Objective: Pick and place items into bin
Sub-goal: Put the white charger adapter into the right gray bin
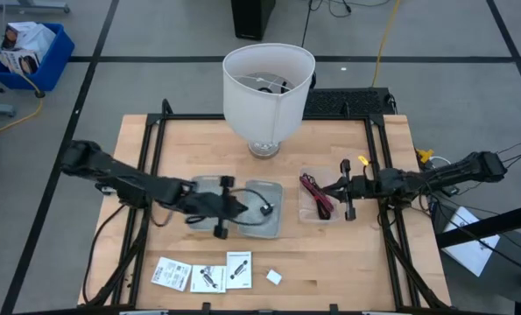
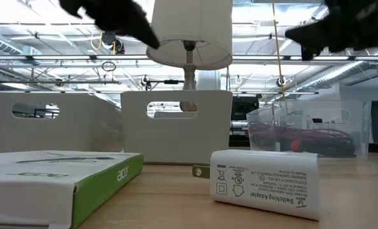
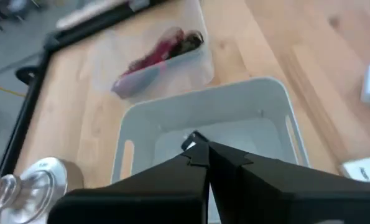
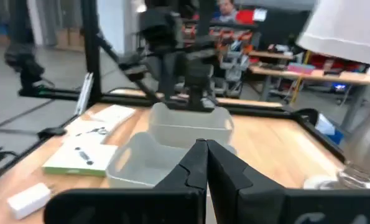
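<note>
Packets (image 1: 203, 274) lay in a row near the counter's (image 1: 330, 254) front edge, with a small white adapter (image 1: 274, 277) just beside them. We saw the left end effector (image 1: 236, 208) over the grey bin (image 1: 269, 210), its fingers pressed together on nothing visible. The right end effector (image 1: 341, 186) hung over the clear tray (image 1: 311, 213) of magenta cable ties (image 1: 315, 194), fingers likewise together. Behind stood the lampshade (image 1: 268, 87).
</note>
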`<state>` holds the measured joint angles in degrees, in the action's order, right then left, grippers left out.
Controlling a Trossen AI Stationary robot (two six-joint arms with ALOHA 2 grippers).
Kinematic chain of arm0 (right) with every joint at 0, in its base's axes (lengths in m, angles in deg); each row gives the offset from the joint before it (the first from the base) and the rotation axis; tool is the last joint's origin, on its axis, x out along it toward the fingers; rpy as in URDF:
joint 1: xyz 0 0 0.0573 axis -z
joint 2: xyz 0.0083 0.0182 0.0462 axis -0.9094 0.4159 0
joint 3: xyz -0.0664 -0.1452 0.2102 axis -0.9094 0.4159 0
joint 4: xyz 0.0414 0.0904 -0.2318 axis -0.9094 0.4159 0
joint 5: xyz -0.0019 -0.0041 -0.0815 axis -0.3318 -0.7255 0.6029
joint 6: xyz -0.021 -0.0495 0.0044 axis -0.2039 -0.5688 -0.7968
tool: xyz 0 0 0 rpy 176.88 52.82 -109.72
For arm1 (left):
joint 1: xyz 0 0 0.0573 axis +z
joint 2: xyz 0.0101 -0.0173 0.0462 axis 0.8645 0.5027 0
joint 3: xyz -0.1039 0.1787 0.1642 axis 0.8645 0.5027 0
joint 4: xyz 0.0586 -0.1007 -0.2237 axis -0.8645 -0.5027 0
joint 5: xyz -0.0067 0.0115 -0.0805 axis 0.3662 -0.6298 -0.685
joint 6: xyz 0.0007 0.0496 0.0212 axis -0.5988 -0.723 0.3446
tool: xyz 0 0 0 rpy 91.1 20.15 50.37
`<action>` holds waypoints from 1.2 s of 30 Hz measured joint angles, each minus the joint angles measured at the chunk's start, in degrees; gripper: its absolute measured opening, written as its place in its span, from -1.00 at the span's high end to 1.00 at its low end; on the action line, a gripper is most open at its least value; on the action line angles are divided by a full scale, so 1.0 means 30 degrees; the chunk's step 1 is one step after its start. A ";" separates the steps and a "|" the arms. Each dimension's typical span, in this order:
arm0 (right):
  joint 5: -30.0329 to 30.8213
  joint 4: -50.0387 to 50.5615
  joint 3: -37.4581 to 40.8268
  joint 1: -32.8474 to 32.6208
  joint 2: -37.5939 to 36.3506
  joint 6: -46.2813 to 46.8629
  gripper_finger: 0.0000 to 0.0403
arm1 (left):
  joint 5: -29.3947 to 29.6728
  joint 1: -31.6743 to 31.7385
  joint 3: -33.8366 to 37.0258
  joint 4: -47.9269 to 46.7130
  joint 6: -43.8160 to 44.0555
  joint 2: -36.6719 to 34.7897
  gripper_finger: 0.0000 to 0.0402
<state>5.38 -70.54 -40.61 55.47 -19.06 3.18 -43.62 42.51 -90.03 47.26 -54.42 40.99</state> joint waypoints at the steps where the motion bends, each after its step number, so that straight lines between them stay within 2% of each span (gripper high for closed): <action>1: 0.0310 0.0448 -0.0447 -0.0439 0.0194 -0.0055 1.00 | 0.0036 -0.0027 0.1131 0.1202 0.0092 -0.0731 0.98; 4: 0.0797 0.1174 -0.1694 -0.1944 0.1072 -0.0582 1.00 | 0.0291 -0.0046 0.3988 0.4446 0.0260 -0.2599 0.97; 9: 0.0840 0.1512 -0.3912 -0.4522 0.3451 -0.1101 1.00 | 0.0586 -0.0039 0.7408 0.7350 0.0852 -0.4724 0.98; 14: 0.3117 0.3059 -0.7102 -0.7022 0.7206 -0.0023 1.00 | 0.1121 -0.0046 0.9175 0.8586 0.1601 -0.5904 0.91; 17: 0.3812 0.3677 -0.8944 -0.8223 0.9560 0.0369 0.96 | 0.1144 -0.0047 0.9617 0.8785 0.1908 -0.6223 0.92; 22: 0.5139 0.4371 -1.2021 -1.0048 1.2886 0.1569 0.73 | 0.0969 -0.0061 0.9775 0.8596 0.2141 -0.6307 0.98; 28: 0.8628 0.4681 -1.4626 -1.1342 1.6461 0.4365 0.34 | 0.0946 -0.0061 0.9775 0.8325 0.2140 -0.6307 0.88; 32: 0.8857 0.4816 -1.5846 -1.1662 1.8673 0.7298 0.11 | 0.0947 -0.0061 0.9775 0.8292 0.1767 -0.6307 0.89; 36: 0.9276 0.4801 -1.6976 -1.1746 2.0903 0.9864 -0.01 | 0.0844 -0.0061 0.9775 0.8149 0.1377 -0.6307 0.97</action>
<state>33.20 -56.14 -91.53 20.23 43.65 32.77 -41.09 42.32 -60.70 71.71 -50.29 22.07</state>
